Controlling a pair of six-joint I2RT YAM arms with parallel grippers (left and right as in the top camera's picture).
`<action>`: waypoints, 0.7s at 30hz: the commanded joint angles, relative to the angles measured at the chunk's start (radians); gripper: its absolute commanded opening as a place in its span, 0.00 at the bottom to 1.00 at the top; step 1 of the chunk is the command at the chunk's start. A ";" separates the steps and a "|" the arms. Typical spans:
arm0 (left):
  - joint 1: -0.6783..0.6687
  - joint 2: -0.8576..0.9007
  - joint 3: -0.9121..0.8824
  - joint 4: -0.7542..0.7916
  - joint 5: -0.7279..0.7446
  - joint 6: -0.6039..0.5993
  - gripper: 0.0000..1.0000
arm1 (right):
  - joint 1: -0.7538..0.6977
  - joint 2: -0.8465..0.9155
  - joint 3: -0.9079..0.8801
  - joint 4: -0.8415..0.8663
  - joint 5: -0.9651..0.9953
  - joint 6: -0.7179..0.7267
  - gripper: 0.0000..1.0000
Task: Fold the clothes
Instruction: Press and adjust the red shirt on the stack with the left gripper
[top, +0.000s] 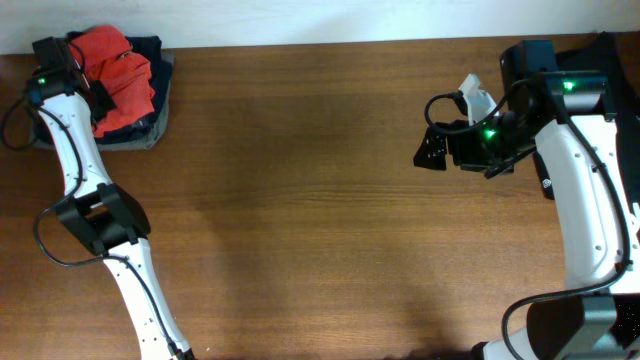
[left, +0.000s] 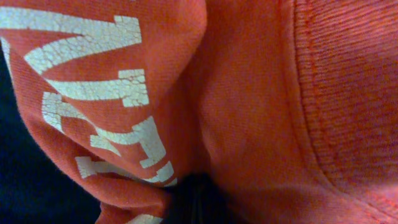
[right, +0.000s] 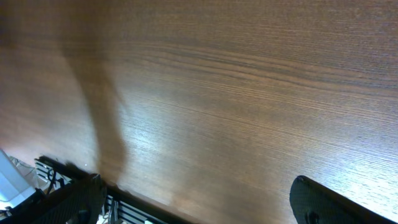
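The clothes, a red-orange T-shirt with white block lettering, lie bunched on a stack of dark folded garments at the table's far left corner. My left gripper is pressed into the shirt. In the left wrist view the red-orange T-shirt fills the frame and its cloth gathers into the dark shut jaws at the bottom centre. My right gripper hovers over bare wood at the far right, open, with nothing between its fingers. In the right wrist view the right gripper shows only table between the fingertips.
The brown wooden table stretches between the two arms. A white object sits by the right arm's wrist. The table's edge, with cables below it, shows in the right wrist view.
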 joint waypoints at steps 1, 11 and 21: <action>-0.019 -0.011 0.029 -0.018 0.013 -0.016 0.00 | -0.007 -0.023 -0.003 0.002 0.009 0.003 0.99; -0.019 -0.132 0.119 0.079 0.012 -0.016 0.01 | -0.007 -0.023 -0.003 0.017 0.009 0.004 0.99; -0.018 -0.098 -0.025 0.505 -0.032 -0.011 0.04 | -0.007 -0.023 -0.003 0.017 0.009 0.004 0.99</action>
